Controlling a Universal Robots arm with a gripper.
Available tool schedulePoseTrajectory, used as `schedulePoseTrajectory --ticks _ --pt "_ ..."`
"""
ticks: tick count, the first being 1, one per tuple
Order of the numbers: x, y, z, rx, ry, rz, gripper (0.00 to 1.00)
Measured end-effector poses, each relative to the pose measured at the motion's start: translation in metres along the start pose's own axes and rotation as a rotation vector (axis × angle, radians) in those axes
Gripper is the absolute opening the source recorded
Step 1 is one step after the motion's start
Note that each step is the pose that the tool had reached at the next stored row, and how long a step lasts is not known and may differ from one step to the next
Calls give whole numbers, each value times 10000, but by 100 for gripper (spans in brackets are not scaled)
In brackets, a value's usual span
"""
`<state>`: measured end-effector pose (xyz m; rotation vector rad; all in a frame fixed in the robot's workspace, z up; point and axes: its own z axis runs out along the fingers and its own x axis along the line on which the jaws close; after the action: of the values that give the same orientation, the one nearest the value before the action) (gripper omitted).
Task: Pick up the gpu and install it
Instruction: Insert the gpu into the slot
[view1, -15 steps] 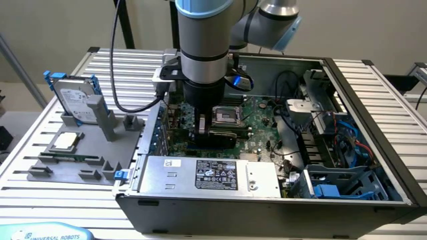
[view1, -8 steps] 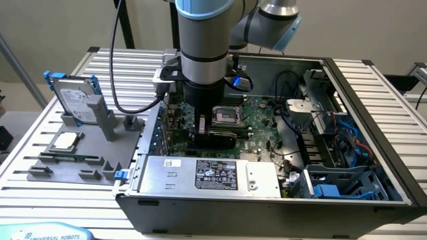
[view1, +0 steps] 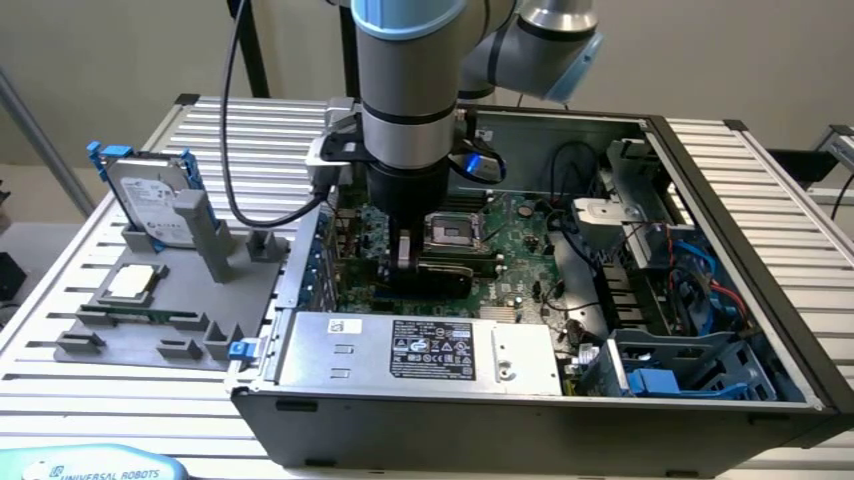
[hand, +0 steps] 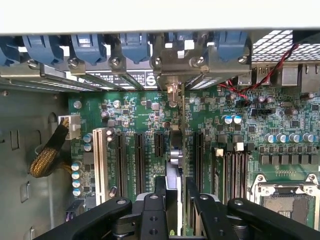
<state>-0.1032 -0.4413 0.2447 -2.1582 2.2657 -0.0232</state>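
Where end effector (hand: 173, 200) grips, gpu (hand: 173, 150) edge-on.

The arm (view1: 407, 90) is a silver-grey tube with pale blue joint caps and a black wrist section, a black cable (view1: 240, 120) looping down beside it, and its claw (hand: 170, 205) is matte black with angular linkage fingers (hand: 152, 210) studded with round screws.

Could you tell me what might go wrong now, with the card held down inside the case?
1. The gpu stands edge-on in the gripper between close-set slots; slightly off, it could jam or land beside its slot.
2. Its bracket end nears the rear slot covers and may catch there.
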Motion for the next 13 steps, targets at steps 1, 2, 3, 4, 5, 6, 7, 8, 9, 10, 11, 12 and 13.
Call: schedulePoseTrajectory --ticks 1,2,3,4,5,6,7,8,9,10,11,12,13 --pt "0 0 8 -1 0 0 27" --pt "0 1 15 0 -2 0 27" --pt "0 1 17 1 -6 1 27" --pt "-1 1 18 2 -7 0 27" --pt "-1 1 19 2 -8 1 27" --pt "-1 0 19 3 -9 1 27" --pt "-1 0 19 3 -10 1 27" --pt "-3 0 20 10 -26 3 28" --pt "-3 0 13 15 -31 3 28" --pt "-2 -1 -16 10 -20 2 28" --pt "-1 -1 -59 3 -10 1 34" --pt "-1 -2 -102 6 -14 1 34" --pt "-1 -3 -148 4 -10 0 34"
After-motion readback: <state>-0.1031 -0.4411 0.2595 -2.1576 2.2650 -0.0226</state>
